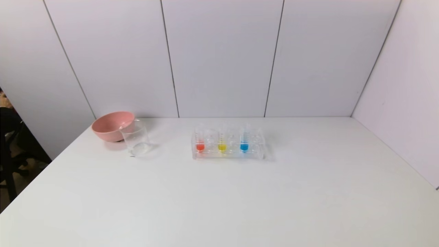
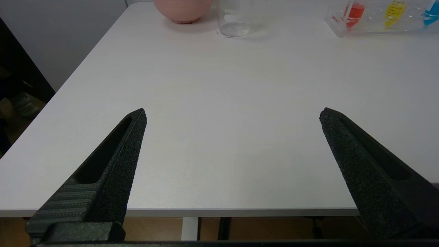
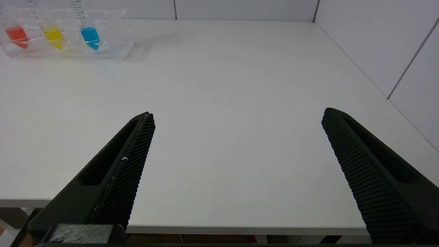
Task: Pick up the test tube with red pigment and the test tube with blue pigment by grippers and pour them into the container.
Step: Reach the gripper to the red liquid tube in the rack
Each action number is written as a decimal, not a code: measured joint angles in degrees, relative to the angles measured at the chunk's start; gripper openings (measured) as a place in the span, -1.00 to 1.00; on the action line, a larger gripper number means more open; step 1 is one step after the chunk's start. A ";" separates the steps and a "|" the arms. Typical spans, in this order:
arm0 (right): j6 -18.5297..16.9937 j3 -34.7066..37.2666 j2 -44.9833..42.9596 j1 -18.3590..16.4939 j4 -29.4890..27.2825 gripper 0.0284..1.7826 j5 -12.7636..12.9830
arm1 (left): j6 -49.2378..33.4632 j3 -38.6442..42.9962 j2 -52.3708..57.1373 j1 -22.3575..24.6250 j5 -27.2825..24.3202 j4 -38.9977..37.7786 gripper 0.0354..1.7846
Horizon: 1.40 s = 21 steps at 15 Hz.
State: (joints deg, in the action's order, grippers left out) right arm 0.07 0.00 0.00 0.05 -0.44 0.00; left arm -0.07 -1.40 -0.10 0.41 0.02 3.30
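Toward the surface's [image 1: 219,206] far edge, a clear rack [image 1: 228,153] holds the red-pigment tube [image 1: 200,141] and blue-pigment tube [image 1: 244,140] upright; the straight-walled glass beaker [image 1: 135,139] stands toward the far-left corner. Near the front edge, the left claw [image 2: 232,115] and right claw [image 3: 237,116], textured and pointed, gape wide, empty.

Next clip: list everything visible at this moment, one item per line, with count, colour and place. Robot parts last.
test tube with red pigment: 1, clear with red liquid, left slot of rack.
yellow-liquid tube: 1, clear with yellow liquid, middle of rack.
test tube with blue pigment: 1, clear with blue liquid, right of yellow.
tube rack: 1, clear, table centre.
container: 1, clear beaker, left of rack, in front of the bowl.
bowl: 1, pink, far left.
table: 1, white.
left gripper: black, open, over near table edge.
right gripper: black, open, over near table edge.
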 joint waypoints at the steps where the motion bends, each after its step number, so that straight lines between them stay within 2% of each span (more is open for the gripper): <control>1: 0.00 0.00 0.00 0.00 0.00 0.99 0.00 | 0.40 0.00 0.00 0.00 0.02 0.00 0.98; 6: 0.00 0.00 0.00 0.00 0.00 0.99 0.00 | 0.59 -5.75 -0.04 -0.12 -0.71 3.97 0.98; 9: 0.00 0.00 0.00 0.00 0.00 0.99 0.00 | 0.49 -11.85 -0.94 -0.17 -4.40 9.86 0.98; 11: 0.00 0.00 0.00 0.02 0.00 0.99 0.02 | 0.43 -14.99 -3.21 -0.20 -6.06 10.28 0.98; 16: 0.00 0.00 0.00 0.02 0.00 0.99 0.00 | -0.17 -24.25 -13.59 -1.95 -7.05 9.29 0.98; 21: 0.00 0.00 0.00 0.02 0.00 0.99 0.00 | -0.85 -29.79 -28.07 -4.24 -7.73 -0.72 0.98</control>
State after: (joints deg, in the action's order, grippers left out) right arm 0.07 0.00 0.00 0.07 -0.44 0.00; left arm -0.93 -31.20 -28.17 -3.83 -7.70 2.58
